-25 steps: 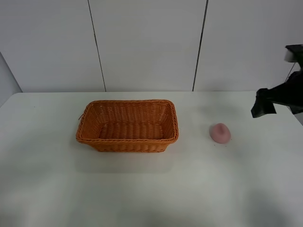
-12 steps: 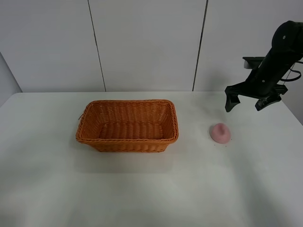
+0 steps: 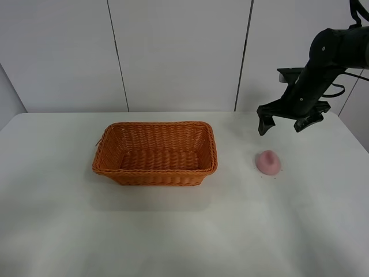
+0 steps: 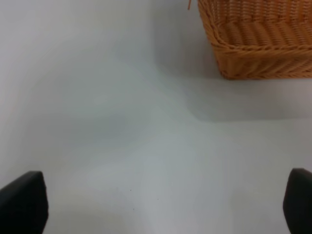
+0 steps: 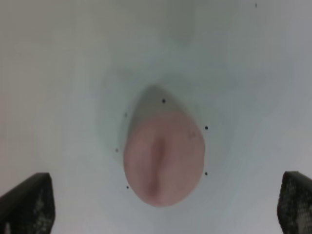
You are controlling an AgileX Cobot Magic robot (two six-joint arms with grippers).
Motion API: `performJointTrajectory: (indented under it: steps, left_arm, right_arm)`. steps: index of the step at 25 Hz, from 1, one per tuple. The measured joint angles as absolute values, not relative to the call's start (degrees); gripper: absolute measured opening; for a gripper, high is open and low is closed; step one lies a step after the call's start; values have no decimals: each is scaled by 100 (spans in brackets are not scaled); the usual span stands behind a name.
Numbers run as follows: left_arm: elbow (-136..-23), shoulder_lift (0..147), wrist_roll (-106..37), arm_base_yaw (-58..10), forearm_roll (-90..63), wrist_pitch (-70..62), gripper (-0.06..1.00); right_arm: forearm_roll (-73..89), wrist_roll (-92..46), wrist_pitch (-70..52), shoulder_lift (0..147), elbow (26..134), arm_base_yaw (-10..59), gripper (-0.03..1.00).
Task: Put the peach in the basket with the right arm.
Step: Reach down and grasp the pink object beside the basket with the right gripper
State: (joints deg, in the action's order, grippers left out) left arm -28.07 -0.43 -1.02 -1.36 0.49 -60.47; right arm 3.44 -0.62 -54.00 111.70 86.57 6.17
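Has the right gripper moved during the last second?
Yes. The right gripper swung left from the frame's edge toward the wall seam, and now hangs open above the peach.

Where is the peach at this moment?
In the exterior high view, the peach lies on the table right of the basket, apart from it, just beneath the open right gripper.
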Motion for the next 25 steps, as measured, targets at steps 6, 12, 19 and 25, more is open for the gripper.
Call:
performJointTrajectory:
  steps: [6,12,19,25]
  left_arm:
    - [-2807,-43,-102,-136,49,-6047,99]
    - [-2807,-43,-102,-136,49,-6047,99]
    - [-2807,-43,-102,-136,49,-6047,99]
    - [-2807,-43,-102,-136,49,-6047,99]
  right_arm:
    - [339,-43,-5281,11447,8686,617,70]
    - [339,-43,-5278,12075,8686,617,70]
    - [374,-43,-5258,12551,8686,617,70]
    - [382,0,-5258,12575,8690,617,61]
